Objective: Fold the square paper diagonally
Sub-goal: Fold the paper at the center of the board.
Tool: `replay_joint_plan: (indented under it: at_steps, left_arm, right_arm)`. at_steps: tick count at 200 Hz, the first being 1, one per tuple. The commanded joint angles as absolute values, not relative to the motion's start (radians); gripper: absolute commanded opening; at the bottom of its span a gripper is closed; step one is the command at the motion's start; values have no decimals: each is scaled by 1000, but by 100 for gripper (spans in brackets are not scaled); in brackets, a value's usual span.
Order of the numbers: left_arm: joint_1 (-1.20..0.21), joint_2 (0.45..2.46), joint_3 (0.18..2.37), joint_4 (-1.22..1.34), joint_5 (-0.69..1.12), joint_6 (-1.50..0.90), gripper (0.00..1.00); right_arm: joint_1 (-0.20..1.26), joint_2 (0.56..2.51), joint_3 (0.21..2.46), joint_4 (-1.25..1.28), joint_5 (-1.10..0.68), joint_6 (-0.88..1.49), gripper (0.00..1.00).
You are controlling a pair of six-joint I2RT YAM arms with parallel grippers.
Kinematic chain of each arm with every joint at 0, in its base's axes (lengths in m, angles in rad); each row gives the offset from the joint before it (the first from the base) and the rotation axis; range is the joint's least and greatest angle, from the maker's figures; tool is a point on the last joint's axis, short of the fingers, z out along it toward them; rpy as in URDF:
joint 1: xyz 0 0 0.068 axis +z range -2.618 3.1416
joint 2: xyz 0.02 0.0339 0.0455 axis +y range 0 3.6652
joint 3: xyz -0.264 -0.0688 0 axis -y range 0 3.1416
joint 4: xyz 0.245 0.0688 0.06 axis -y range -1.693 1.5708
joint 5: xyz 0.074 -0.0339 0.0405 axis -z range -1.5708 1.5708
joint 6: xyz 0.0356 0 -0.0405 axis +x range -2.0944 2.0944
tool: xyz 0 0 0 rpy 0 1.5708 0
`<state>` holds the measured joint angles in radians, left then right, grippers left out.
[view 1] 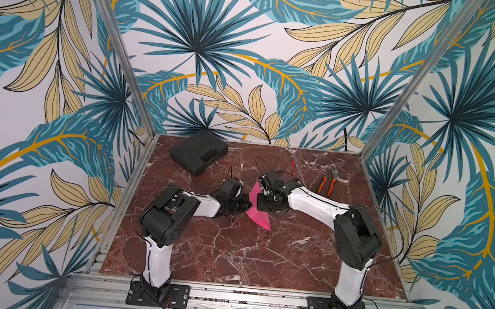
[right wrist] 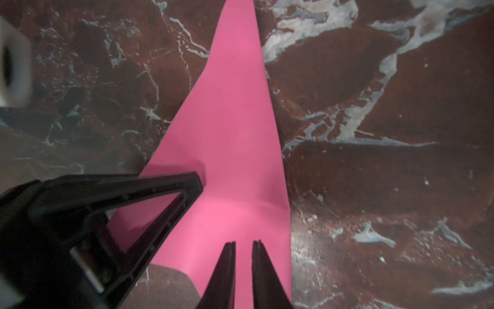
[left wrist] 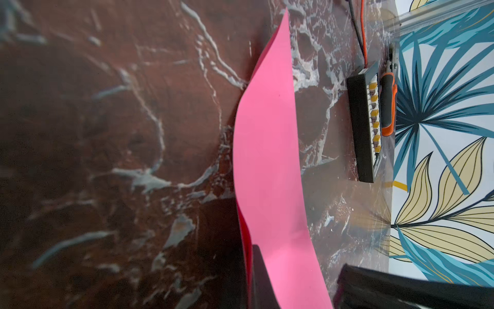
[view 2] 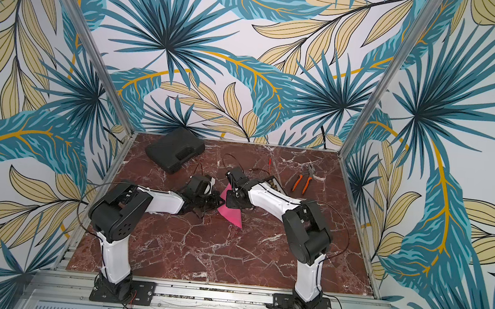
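The thin, bright pink square paper [view 1: 258,215] sits about mid-surface, a little nearer the far edge than the near one, between the two pincers. In both top views it shows as a narrow, bent shape [view 2: 230,213], with one pointed corner lying on the red-brown marbled surface [view 1: 230,252] toward the near edge. The left wrist view shows the sheet [left wrist: 267,160] wavy and partly lifted. The left pincer [view 1: 246,206] is clenched on the sheet's left side. In the right wrist view one of its black triangular fingers [right wrist: 171,192] lies over the paper [right wrist: 235,120], pink showing through the frame. The right pincer [right wrist: 243,244] has its two fingers a slim gap apart over the sheet, and whether they pinch it I cannot tell. A black plastic case [view 1: 198,155] lies at the far left corner. Orange-handled pliers [view 1: 327,181] lie near the far right, beside a black board with yellow connectors [left wrist: 363,128].
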<state>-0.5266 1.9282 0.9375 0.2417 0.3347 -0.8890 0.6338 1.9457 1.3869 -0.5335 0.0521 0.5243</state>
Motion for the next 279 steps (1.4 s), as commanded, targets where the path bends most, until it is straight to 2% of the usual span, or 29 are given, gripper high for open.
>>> replay_joint_plan:
  at_steps: [1,62,146,279]
  left_arm:
    - [-524,1940,927,269,310,-899,0]
    - [-523,1948,930,261,307,-903,0]
    - [-523,1964,918,262,297,-928,0]
    - [-515,1971,907,247,288,-913,0]
  right_arm:
    - [638,1994,1424,-593,99,487,17]
    - [640,2057,1419,-634,118,454,17]
    - [664,1965,1282,-644,137,459,15]
    - [708,1898,1235,-667,133,489,15]
